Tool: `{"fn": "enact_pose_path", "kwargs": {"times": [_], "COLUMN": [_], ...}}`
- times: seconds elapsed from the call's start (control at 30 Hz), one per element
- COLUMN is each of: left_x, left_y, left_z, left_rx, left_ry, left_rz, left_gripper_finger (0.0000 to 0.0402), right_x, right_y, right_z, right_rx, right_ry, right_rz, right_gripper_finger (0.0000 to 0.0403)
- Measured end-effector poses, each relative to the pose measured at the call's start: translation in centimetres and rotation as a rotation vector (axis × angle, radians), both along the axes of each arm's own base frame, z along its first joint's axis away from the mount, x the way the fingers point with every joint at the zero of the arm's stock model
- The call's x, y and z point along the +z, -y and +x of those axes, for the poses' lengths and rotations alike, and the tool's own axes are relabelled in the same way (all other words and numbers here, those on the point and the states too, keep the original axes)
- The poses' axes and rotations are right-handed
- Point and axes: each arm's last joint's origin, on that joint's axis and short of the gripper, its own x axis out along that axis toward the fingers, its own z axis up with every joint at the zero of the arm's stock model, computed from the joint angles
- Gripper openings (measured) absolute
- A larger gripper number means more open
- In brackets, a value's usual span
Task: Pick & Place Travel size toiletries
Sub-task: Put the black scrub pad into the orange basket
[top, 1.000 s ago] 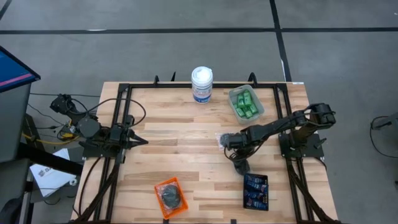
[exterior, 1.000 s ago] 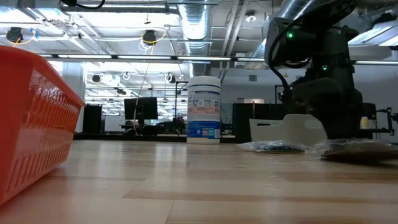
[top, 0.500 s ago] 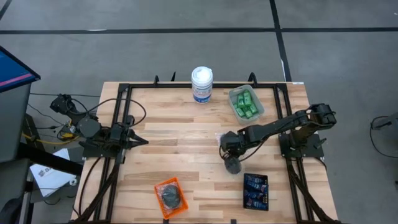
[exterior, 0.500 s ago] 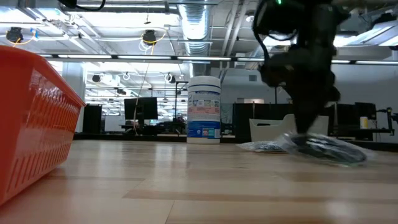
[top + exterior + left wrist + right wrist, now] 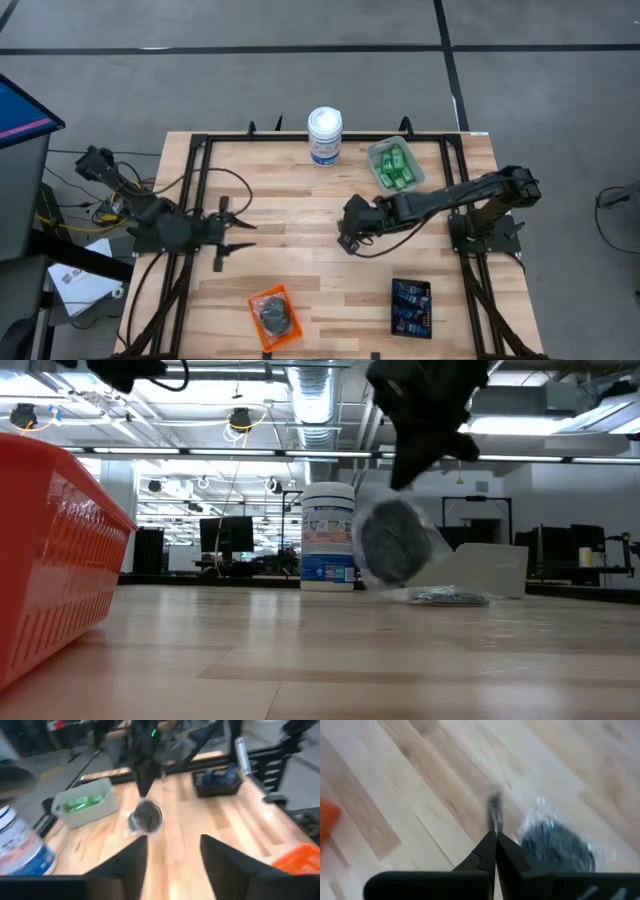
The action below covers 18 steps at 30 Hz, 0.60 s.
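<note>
Jaws pressed together: the right gripper [image 5: 350, 240] pinches the clear wrap of a round dark grey puck [image 5: 392, 552], fingertips [image 5: 494, 815] meeting in a single point on the film. The puck hangs in its wrap clear of the table [image 5: 300, 200], near the centre and just toward three o'clock. In the low view it dangles above the boards in front of the white canister [image 5: 328, 536], and a second wrapped piece [image 5: 440, 596] lies flat on the wood behind it.

The left gripper [image 5: 228, 228] sits at nine o'clock with its jaws spread wide, holding and touching nothing; its two fingers [image 5: 127, 865] frame the hanging puck farther off.

Green bottles fill the clear tray [image 5: 396, 166] at about one o'clock, beside the canister at twelve. Blue tubes lie in the black tray [image 5: 411, 306] at about five o'clock. The orange tray [image 5: 273, 314] at about seven o'clock holds another dark puck.
</note>
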Motion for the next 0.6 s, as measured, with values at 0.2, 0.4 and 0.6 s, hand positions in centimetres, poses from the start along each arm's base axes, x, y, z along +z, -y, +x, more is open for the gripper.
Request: {"fn": "enact_pose_path", "kwargs": {"times": [0.2, 0.4, 0.6], "left_x": [-1.2, -1.8, -2.1], "left_y": [0.8, 1.0, -0.2], "left_z": [2.6, 5.2, 7.4], "left_rx": [0.095, 0.035, -0.031], "left_ry": [-0.020, -0.011, 0.018], "left_rz": [0.009, 0.028, 0.028], "left_gripper_finger": [0.0266, 0.0323, 0.0339], "right_x": [2.4, 3.7, 4.1], "right_y": [-0.1, -0.4, -1.1], "right_z": [1.3, 2.3, 2.6], "right_rx": [0.047, 0.111, 0.154], "right_ry": [0.121, 0.240, 0.289], "right_rz": [-0.079, -0.110, -0.122], "right_gripper_finger": [0.0000, 0.0000, 0.0000]}}
